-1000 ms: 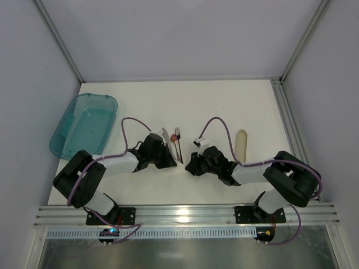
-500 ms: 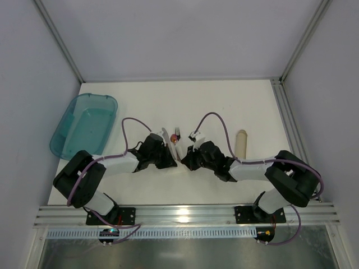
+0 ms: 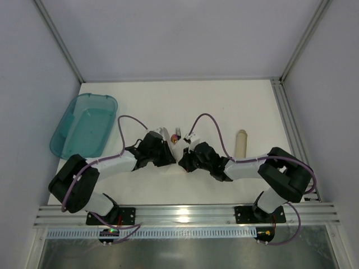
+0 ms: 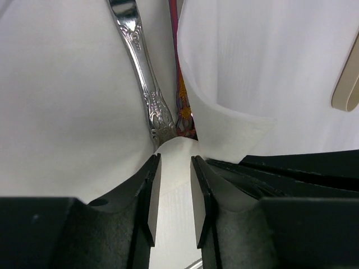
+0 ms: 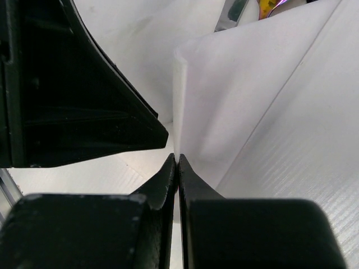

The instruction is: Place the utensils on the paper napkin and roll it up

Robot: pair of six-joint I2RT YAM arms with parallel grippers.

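Jaws first: on the left gripper (image 4: 174, 162) they stand released, a clear gap between the two pads, with the napkin's curled edge right at their tips. Over on the right gripper (image 5: 176, 159) they're clenched tight, pinching a raised edge of the one paper napkin (image 4: 224, 84). Three utensils (image 4: 161, 120) in play, side by side mid-desk between the two arms, among them one silver handle (image 4: 140, 67) with scrollwork, one reddish iridescent handle (image 4: 180, 103) half tucked under the napkin's flap. From above, fork tines (image 3: 177, 133) poke out beyond the grippers. Elsewhere on the desk (image 3: 224, 106): one teal tub (image 3: 84, 126) at the left edge, one tan tube (image 3: 242, 144) behind the right arm, well apart from the napkin.
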